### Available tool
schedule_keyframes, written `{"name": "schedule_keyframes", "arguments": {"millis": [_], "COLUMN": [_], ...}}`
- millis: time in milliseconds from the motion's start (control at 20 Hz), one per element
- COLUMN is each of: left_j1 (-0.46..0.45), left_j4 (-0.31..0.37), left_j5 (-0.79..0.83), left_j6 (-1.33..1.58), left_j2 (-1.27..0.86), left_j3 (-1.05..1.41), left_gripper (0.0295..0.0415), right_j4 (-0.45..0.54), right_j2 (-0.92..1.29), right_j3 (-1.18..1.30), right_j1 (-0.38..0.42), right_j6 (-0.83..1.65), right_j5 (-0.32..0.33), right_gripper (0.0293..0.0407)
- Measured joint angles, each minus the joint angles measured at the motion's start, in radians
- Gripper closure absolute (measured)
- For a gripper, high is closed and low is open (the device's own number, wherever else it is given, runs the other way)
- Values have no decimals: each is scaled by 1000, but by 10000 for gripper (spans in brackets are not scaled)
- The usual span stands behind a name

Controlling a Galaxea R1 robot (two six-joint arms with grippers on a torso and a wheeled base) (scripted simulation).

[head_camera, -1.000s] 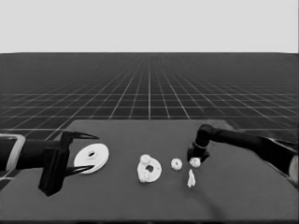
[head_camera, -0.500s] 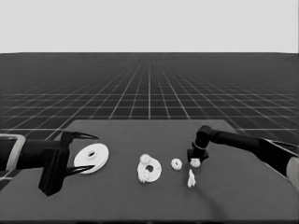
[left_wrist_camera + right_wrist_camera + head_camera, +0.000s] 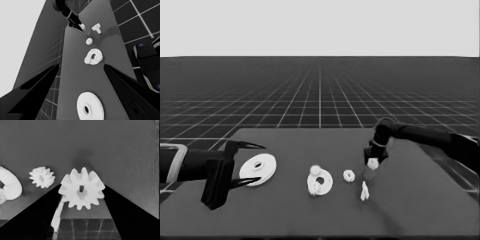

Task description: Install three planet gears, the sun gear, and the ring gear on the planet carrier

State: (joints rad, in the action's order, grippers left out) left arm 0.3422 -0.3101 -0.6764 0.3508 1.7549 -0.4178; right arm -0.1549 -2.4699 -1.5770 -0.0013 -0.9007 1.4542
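On the dark surface (image 3: 420, 210), right half: right claw (image 3: 372, 163), at the end of the arm reaching in from the right, closed on a toothed gear (image 3: 81, 188); in the right wrist view this gear sits between the two black wedges, its teeth and small centre hole facing the camera.
Held gear, height: appears lifted just clear of the surface in the head view, with a faint shadow beneath; contact cannot be judged for certain.
Free gear: a second small gear (image 3: 348, 175) lies flat between the right claw and the smaller round part, touching neither.
Smaller round part (image 3: 320, 183): near the middle of the surface, dark centre hole showing; two gears already rest on it, one (image 3: 316, 171) at its far rim and one (image 3: 315, 190) at its near rim.
Thin white piece (image 3: 364, 191): just nearer the camera than the right claw, apart from the gears.
Larger round part (image 3: 258, 169): flat at the left end, well apart from the smaller one, small dark hole in its centre.
Left claw (image 3: 249, 163): parked over the left end, fingers spread wide to either side of the larger round part, gripping nothing; the left wrist view shows the disc lying free between the two wedges.
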Motion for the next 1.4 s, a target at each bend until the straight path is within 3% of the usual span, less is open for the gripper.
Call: {"name": "schedule_keyframes", "arguments": {"millis": [300,350,450,800,950,1300,1400], "left_j1": [0,0,0,0,0,0,0], "left_j4": [0,0,0,0,0,0,0], "left_j5": [0,0,0,0,0,0,0], "left_j6": [0,0,0,0,0,0,0], "left_j2": [0,0,0,0,0,0,0], "left_j3": [0,0,0,0,0,0,0], "left_gripper": [326,326,326,326,326,326,326], "right_j4": [19,-12,-25,-26,-145,-172,-172], "right_j2": [2,-82,-312,-442,-464,-473,-473], "right_j3": [4,115,108,21,-55,-83,-84], "right_j1": [22,17,11,9,-118,-146,-146], "right_j6": [-1,-246,-421,-459,-415,-399,-399], "right_j5": [14,43,71,79,39,25,24], "right_gripper": [387,387,387,387,387,388,328]}}
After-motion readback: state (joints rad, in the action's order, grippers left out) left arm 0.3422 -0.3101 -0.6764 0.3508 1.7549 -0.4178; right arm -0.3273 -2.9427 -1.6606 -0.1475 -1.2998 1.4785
